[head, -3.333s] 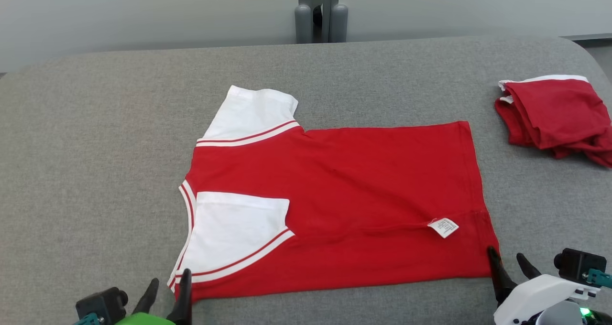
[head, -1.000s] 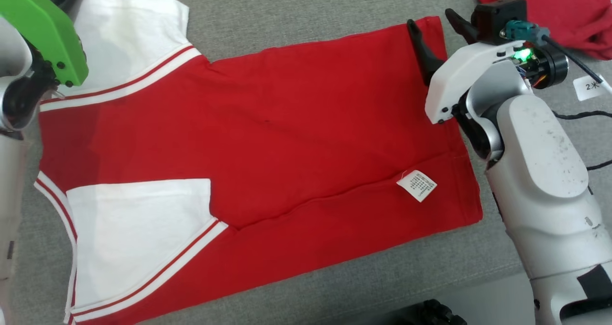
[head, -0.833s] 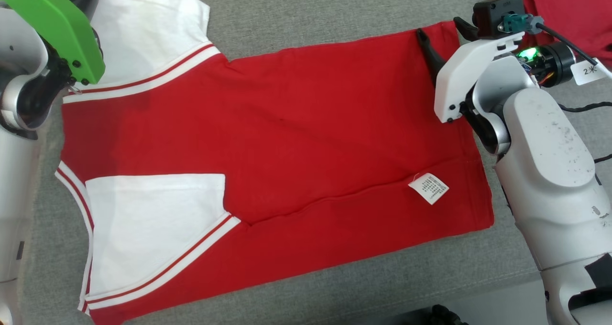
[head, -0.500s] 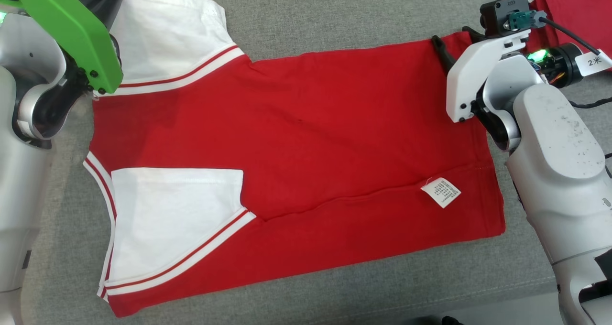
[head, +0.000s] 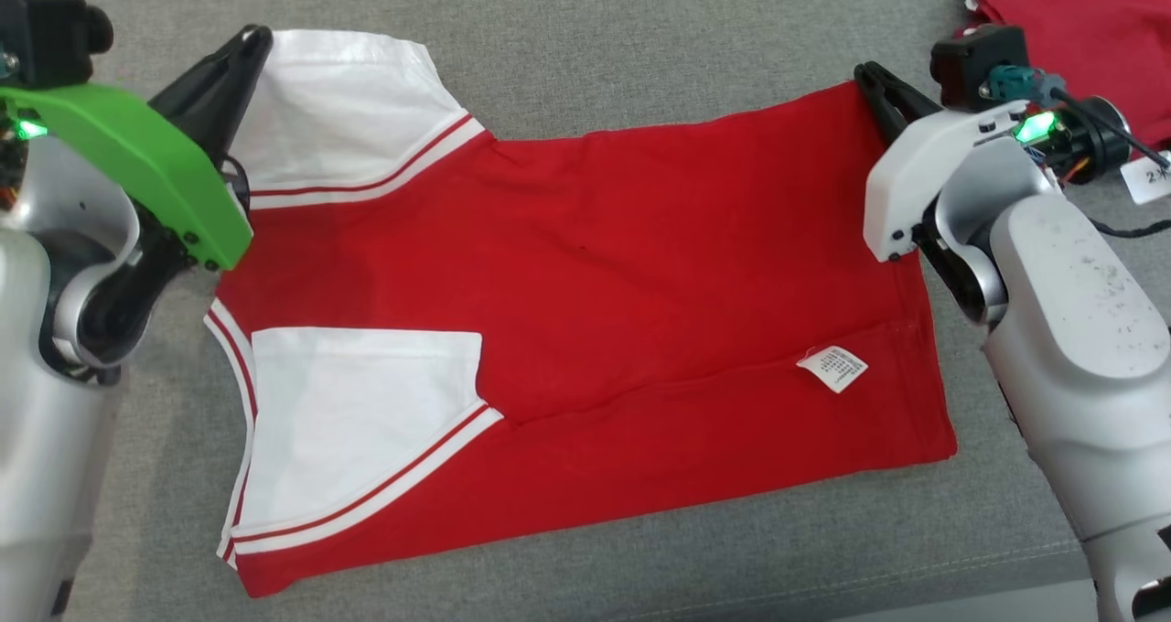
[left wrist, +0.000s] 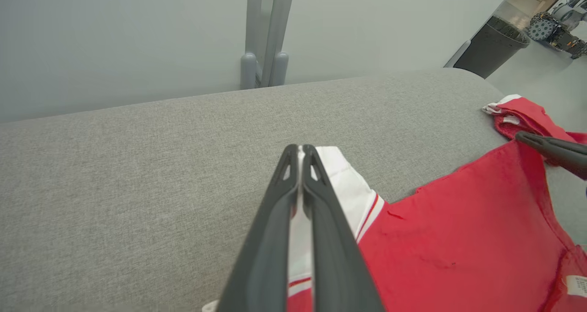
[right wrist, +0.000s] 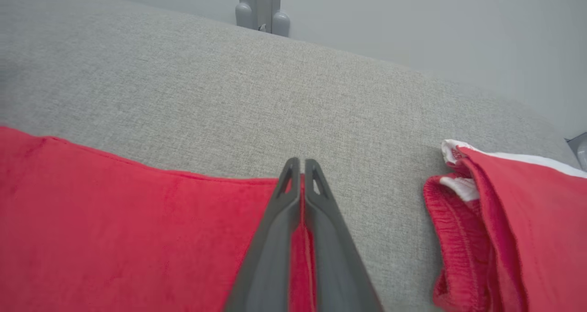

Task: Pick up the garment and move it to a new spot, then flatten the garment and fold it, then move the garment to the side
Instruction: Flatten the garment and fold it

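The right jaws have closed on the garment (head: 640, 265); left jaws clamp its white sleeve (head: 348, 101).

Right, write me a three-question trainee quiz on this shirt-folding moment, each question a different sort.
1. True or false: the left gripper is shut on the garment's far white sleeve.
2. The right gripper pinches the garment's: A) collar B) far hem corner C) care label.
3. Fill in: a second, folded red garment lies on the grey surface at the robot's far ___.
Key: 1 true; 2 B; 3 right.
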Available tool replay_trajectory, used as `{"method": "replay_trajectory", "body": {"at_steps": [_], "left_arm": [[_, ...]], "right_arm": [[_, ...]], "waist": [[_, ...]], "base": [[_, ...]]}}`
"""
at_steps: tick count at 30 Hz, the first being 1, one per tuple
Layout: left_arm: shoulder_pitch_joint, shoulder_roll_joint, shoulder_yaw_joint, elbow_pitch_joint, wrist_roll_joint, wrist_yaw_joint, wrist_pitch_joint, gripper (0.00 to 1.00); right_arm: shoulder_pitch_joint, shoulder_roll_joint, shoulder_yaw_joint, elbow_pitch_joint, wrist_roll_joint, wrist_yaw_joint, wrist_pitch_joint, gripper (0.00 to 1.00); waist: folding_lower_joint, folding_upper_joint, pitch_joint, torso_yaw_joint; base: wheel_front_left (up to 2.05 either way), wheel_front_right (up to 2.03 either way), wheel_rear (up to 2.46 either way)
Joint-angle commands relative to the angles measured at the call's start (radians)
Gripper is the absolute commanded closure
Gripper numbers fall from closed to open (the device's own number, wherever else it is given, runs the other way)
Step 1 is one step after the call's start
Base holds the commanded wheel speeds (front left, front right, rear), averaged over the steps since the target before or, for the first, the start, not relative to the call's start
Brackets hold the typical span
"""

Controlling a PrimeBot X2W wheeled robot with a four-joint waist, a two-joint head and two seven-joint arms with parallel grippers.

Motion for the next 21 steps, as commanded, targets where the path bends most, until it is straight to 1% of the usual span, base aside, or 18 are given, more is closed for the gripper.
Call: {"method": "replay_trajectory", "body": {"at_steps": [1, 7, 14, 18, 21], "left_arm": [[0.041, 0.005, 0.006, -0.02, -0.011, 0.006, -0.013, 1.0], [0.201, -0.004, 0.027, -0.13, -0.033, 0.039, -0.076, 1.0], [0.405, -0.016, 0.041, -0.262, -0.05, 0.084, -0.141, 1.0], [0.51, -0.036, 0.039, -0.296, -0.06, 0.101, -0.18, 1.0], [0.569, -0.047, 0.036, -0.297, -0.064, 0.11, -0.207, 1.0]], "right_arm": [[0.029, -0.01, 0.0, -0.014, 0.007, -0.001, -0.021, 1.0], [0.149, -0.029, -0.019, -0.079, 0.033, -0.001, -0.093, 1.0], [0.301, -0.047, -0.065, -0.167, 0.032, -0.001, -0.122, 1.0], [0.377, -0.05, -0.093, -0.217, 0.029, -0.001, -0.123, 1.0], [0.429, -0.05, -0.107, -0.26, 0.031, -0.001, -0.116, 1.0]], "waist": [[0.0, 0.0, -0.028, 0.014], [0.0, 0.0, -0.087, 0.035], [0.0, 0.0, -0.148, 0.071], [0.0, 0.0, -0.176, 0.088], [0.0, 0.0, -0.19, 0.096]], "base": [[0.0, 0.0, 0.0], [0.0, 0.0, 0.0], [0.0, 0.0, 0.0], [0.0, 0.0, 0.0], [0.0, 0.0, 0.0]]}}
